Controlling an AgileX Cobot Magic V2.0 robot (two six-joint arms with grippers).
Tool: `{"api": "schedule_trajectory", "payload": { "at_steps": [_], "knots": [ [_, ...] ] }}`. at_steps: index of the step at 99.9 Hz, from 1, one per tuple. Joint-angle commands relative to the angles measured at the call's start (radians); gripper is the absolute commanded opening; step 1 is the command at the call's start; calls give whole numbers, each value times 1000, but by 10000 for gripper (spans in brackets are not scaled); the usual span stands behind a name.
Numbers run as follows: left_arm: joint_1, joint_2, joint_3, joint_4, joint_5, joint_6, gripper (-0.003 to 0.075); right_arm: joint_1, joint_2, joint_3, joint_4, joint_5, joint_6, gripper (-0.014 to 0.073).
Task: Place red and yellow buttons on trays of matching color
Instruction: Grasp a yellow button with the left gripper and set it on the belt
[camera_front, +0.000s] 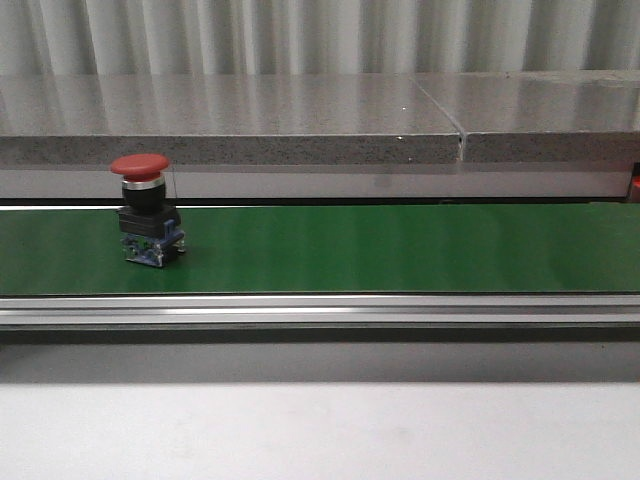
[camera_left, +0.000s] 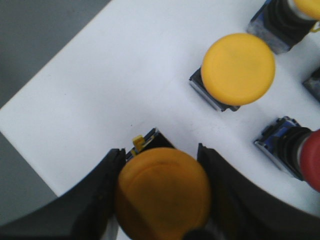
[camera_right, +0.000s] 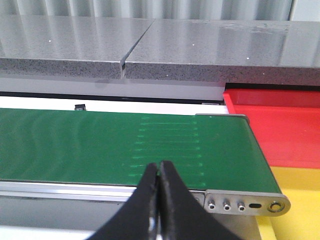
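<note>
left gripper (camera_left: 162, 195) pinches one yellow button (camera_left: 162, 192); right gripper (camera_right: 159, 187) pressed together; one red button (camera_front: 146, 210) on belt (camera_front: 400, 248).

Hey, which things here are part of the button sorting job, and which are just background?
Job:
- red mushroom-head button on the belt
- yellow mushroom-head button held by the left end effector
- loose yellow button
- red plastic tray
- yellow plastic tray

Background:
- green conveyor belt
- grey speckled stone ledge

Red button (camera_front: 140, 165) on a plain green belt (camera_front: 400, 248); yellow button (camera_left: 238, 68) on a white bench (camera_left: 125, 85); red tray (camera_right: 280, 125), yellow tray (camera_right: 300, 200).
</note>
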Motion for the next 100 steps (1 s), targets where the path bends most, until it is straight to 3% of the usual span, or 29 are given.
{"api": "schedule_trajectory", "payload": {
  "at_steps": [1,23,41,60,100],
  "knots": [
    [-7,-104,-28,7,-5,-9,40,-1,-16,2,-10,-85,-2,-67],
    [-134,-235,-89,-8,62,41,40,-1,-16,2,-10,-85,-2,-67],
    [-285,-224,-179,-84,114,129,40,-1,-16,2,-10,-85,-2,-67],
    [-403,-145,-241,-94,121,130,40,-1,-16,2,-10,-85,-2,-67],
    [-471,75,-298,-209,117,217,41,-1,-16,2,-10,-85,-2,-67]
  ]
}}
